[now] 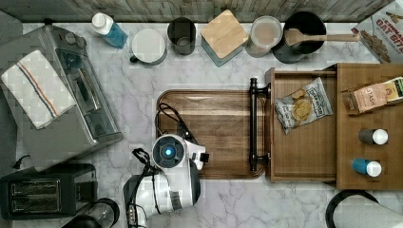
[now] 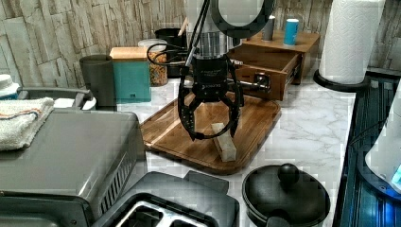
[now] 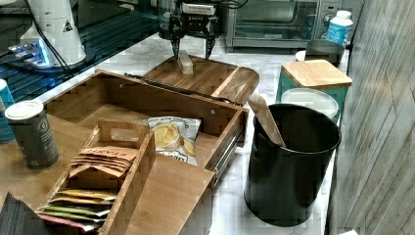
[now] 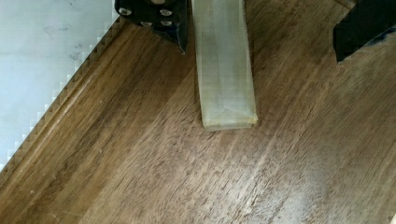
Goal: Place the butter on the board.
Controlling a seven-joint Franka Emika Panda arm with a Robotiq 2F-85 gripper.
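The butter (image 2: 224,142), a pale wrapped stick, lies flat on the dark-brown board (image 2: 165,135), close to the board's front rim in the left view. My gripper (image 2: 212,135) hangs just above it, open, with one finger on each side of the stick and touching nothing. In the right view the butter (image 3: 185,62) lies on the board (image 3: 220,78) under the gripper (image 3: 192,53). The wrist view has the butter (image 4: 224,60) at a slant to the board's grain (image 4: 163,163) between the two black fingertips (image 4: 159,18). From the top view, my arm covers the lower left corner of the board (image 1: 223,128).
A lighter wooden drawer with a black bar handle (image 1: 254,124) touches the board at the top view's right and holds a chip bag (image 1: 302,107). A toaster oven (image 1: 71,95) and toaster (image 1: 43,190) stand at the top view's left. Jars line the back wall. A black pot lid (image 2: 283,194) sits near the board.
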